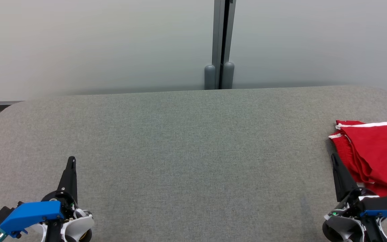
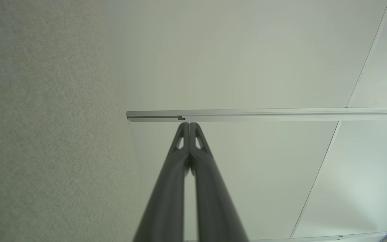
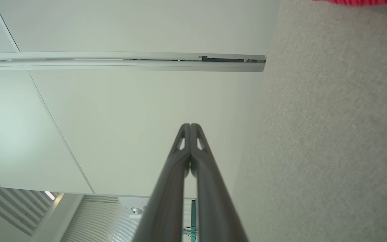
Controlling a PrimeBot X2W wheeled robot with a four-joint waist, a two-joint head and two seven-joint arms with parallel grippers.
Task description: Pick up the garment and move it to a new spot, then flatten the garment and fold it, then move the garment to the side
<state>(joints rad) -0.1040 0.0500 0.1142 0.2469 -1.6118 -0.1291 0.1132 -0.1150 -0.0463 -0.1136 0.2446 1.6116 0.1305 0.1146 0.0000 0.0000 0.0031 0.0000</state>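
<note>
The garment [image 1: 375, 151] is red with white stripes along its edges. It lies folded in layers at the right end of the grey fabric surface [image 1: 186, 148], partly cut off by the head view's right edge. A sliver of the garment [image 3: 358, 2] shows red at the top of the right wrist view. My right gripper [image 1: 334, 158] rests at the lower right, just left of the garment's near edge, fingers pressed together and empty. My left gripper [image 1: 72, 160] sits at the lower left, also shut on nothing. In the wrist views, both the left gripper [image 2: 189, 124] and the right gripper [image 3: 190, 125] have their tips touching.
Behind the surface stands a pale frosted wall with a grey vertical post [image 1: 221, 43] near the middle. The surface has rounded far corners [image 1: 8, 109]. A wide stretch of grey fabric lies between the two grippers.
</note>
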